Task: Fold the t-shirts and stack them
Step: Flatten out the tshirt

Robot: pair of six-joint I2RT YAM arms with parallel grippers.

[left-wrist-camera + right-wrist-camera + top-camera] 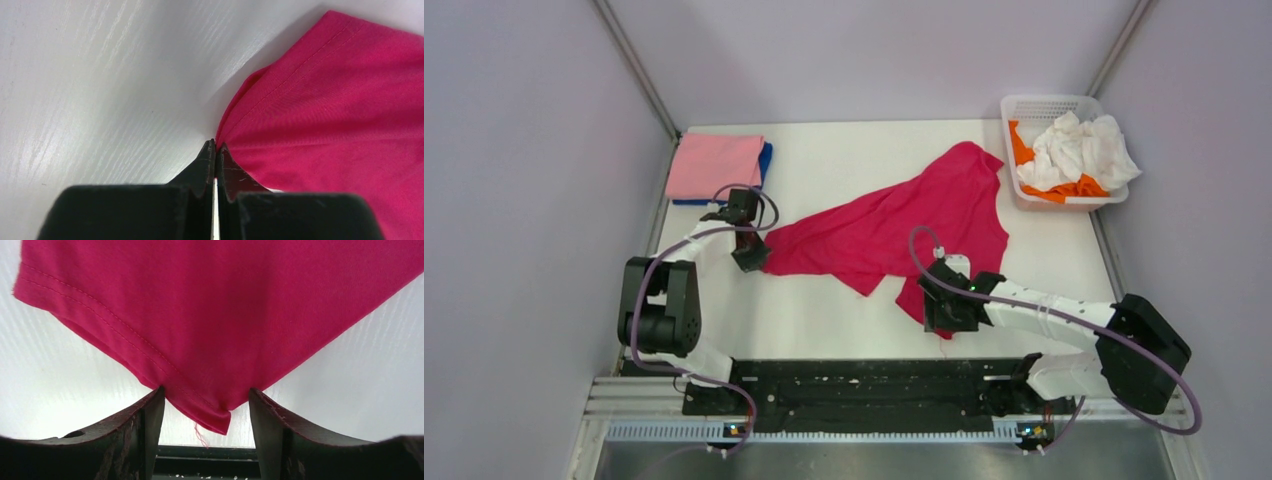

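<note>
The crimson t-shirt [894, 225] lies spread mid-table. Its long axis runs from 8 o'clock, where my left gripper [216, 146] is clenched on its hem, up to 1 o'clock beside the white mesh basket [1044, 103]. One corner points to 6 o'clock and sits between my right gripper's [206, 396] parted fingers, unpinched. The table [844, 160] is white, boxed by pale lilac walls [524, 150]. At 10 o'clock a folded pink t-shirt [714, 165] tops a blue one [767, 160].

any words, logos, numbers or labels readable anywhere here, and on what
No text can be read in any view.
The red t-shirt: plain cloth and stitching, no print.
The small white patch at its near edge: maybe a label, too small to read.
The basket and the pink shirt: nothing written shows.
</note>
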